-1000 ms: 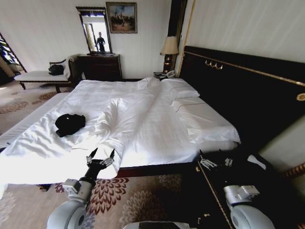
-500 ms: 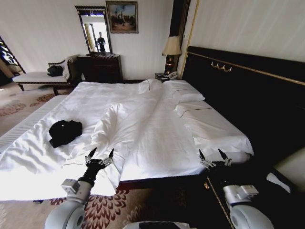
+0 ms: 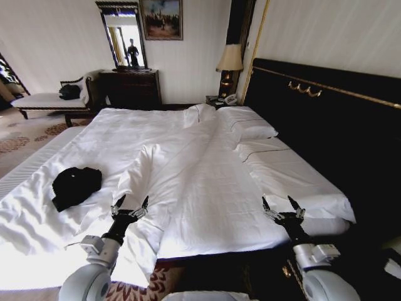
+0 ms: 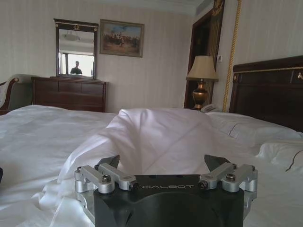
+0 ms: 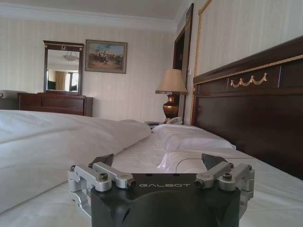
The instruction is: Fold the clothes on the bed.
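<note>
My left gripper (image 3: 130, 207) hovers over the near edge of the bed (image 3: 207, 188), jaws spread wide and empty; my right gripper (image 3: 282, 207) hovers by the pillow side, jaws equally wide, holding nothing; the clothes (image 3: 75, 185) lie crumpled in a black heap on the white duvet, well apart to my left; reaching there, I judge I could pinch duvet along with fabric, since the folds bunch up; no containers here.
</note>
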